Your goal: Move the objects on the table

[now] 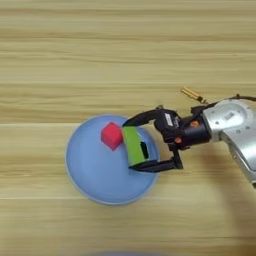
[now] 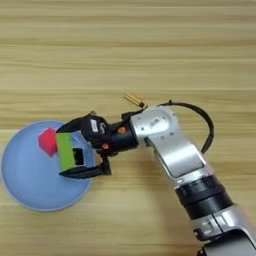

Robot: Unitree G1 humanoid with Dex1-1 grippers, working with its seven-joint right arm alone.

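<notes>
A red cube (image 1: pixel 112 135) sits on the upper middle of a round blue plate (image 1: pixel 95 175). Just right of it, a lime-green oblong bar (image 1: pixel 132 145) is held roughly level over the plate's right part. My right gripper (image 1: pixel 129 145) comes in from the right, and its two black fingers are shut on the bar's far and near ends. I cannot tell whether the bar rests on the plate or hangs just above it. A small dark square (image 2: pixel 77 156) shows at the bar's right side; I cannot tell what it is. No white cube shows clearly.
A thin brass-tipped stick (image 1: pixel 192 94) lies on the wooden table (image 1: pixel 125 45) behind the wrist. The silver forearm (image 2: pixel 175 150) runs from the bottom right toward the plate, with a black cable (image 2: pixel 207 127) looping at its side.
</notes>
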